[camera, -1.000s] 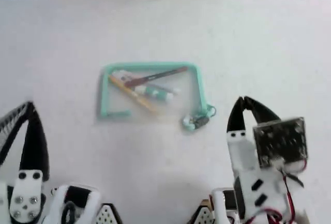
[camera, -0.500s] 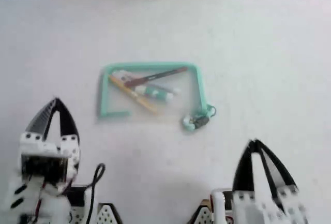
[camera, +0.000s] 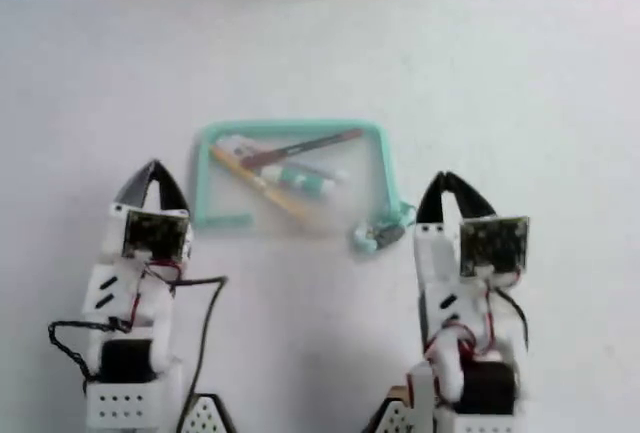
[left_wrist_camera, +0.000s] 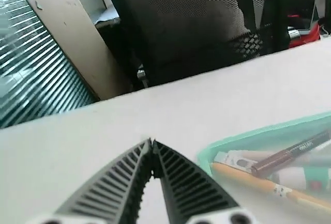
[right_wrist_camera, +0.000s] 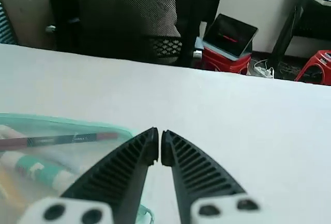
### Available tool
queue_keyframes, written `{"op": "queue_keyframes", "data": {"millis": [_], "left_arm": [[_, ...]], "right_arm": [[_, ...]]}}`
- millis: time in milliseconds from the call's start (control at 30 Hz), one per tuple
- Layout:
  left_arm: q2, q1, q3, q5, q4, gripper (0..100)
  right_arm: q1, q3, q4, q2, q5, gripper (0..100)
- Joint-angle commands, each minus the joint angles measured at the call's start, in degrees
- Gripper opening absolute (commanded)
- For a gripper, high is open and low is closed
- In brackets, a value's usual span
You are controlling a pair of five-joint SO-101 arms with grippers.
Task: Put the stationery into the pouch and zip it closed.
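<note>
A clear pouch (camera: 290,175) with a mint-green border lies flat mid-table, holding a brown pen (camera: 310,145), a yellow pencil (camera: 255,185) and a green-and-white item (camera: 300,181). Its zipper pull with a small charm (camera: 378,233) lies at the near right corner. My left gripper (camera: 154,175) is shut, just left of the pouch's near left corner (left_wrist_camera: 207,157). My right gripper (camera: 443,189) is shut too, a little right of the zipper pull. The pouch (right_wrist_camera: 57,146) sits beside the right gripper's (right_wrist_camera: 159,141) tips in the right wrist view.
The white table (camera: 500,93) stretches bare around the pouch. Beyond its far edge stand a dark mesh chair (left_wrist_camera: 186,22), a red stool (right_wrist_camera: 313,66) and window blinds (left_wrist_camera: 36,74).
Both arms swung up from the near edge toward the pouch. The left gripper moved right and forward, and the right gripper came forward beside the zipper pull. The pouch stayed put.
</note>
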Motion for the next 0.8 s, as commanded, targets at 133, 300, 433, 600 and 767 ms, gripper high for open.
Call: {"op": "queue_keyframes", "data": {"millis": [133, 300, 433, 600, 767], "left_arm": [[0.0, -0.1, -0.3, 2.1, 10.5, 5], [-0.2, -0.6, -0.3, 2.0, 28.0, 14], [-0.4, -0.3, -0.4, 2.1, 38.4, 14], [-0.4, 1.5, -0.3, 1.6, 45.8, 11], [-0.2, -2.5, -0.3, 2.1, 44.9, 4]], "right_arm": [[0.0, 12.4, -6.6, -0.1, 0.1, 2.3], [0.0, 12.7, 7.8, -0.1, 0.0, 2.4], [-0.7, 12.7, 22.7, -0.1, -0.5, 2.4], [-4.0, 12.7, 33.5, -0.2, -0.3, 2.1], [-3.6, 12.7, 33.4, -0.1, -0.4, 2.0]]}}
